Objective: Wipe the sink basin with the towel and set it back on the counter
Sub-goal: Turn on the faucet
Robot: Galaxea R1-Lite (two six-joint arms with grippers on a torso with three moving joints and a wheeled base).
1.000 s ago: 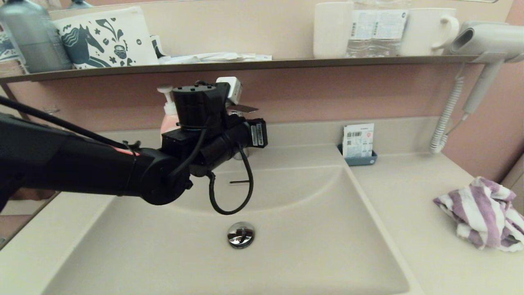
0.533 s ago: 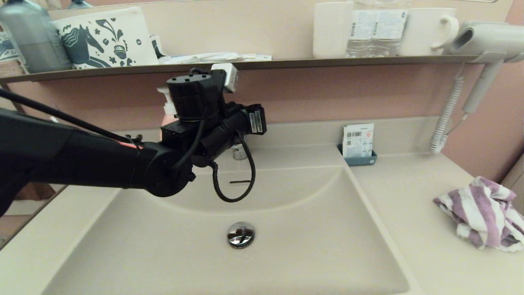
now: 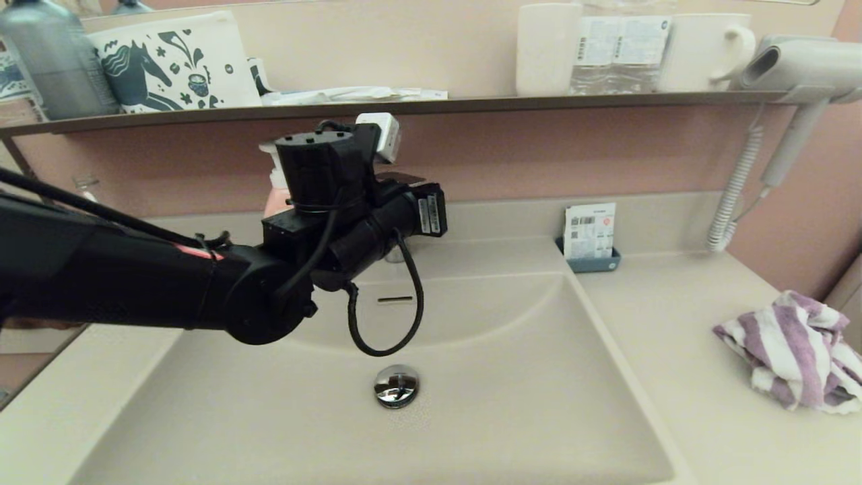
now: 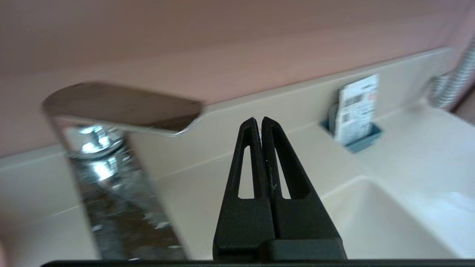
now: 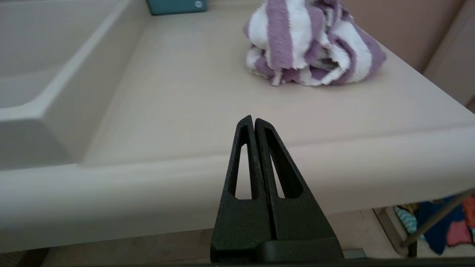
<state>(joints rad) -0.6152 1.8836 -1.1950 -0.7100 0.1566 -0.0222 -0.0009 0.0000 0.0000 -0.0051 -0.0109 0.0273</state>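
Observation:
The cream-beige sink basin has a chrome drain plug and an overflow slot. A purple-and-white striped towel lies crumpled on the counter, at the far right. My left arm reaches over the basin's back left. Its wrist hides the fingertips in the head view. The left gripper is shut and empty, just beside the chrome faucet. My right gripper is shut and empty. It sits low before the counter's front edge, short of the towel.
A pink soap pump bottle stands behind the left wrist. A blue holder with a packet sits behind the basin's right corner. A hair dryer with a coiled cord hangs at right. The brown shelf carries cups and bottles.
My left wrist rose beside the faucet, then came back down and shifted slightly right. The towel has not moved.

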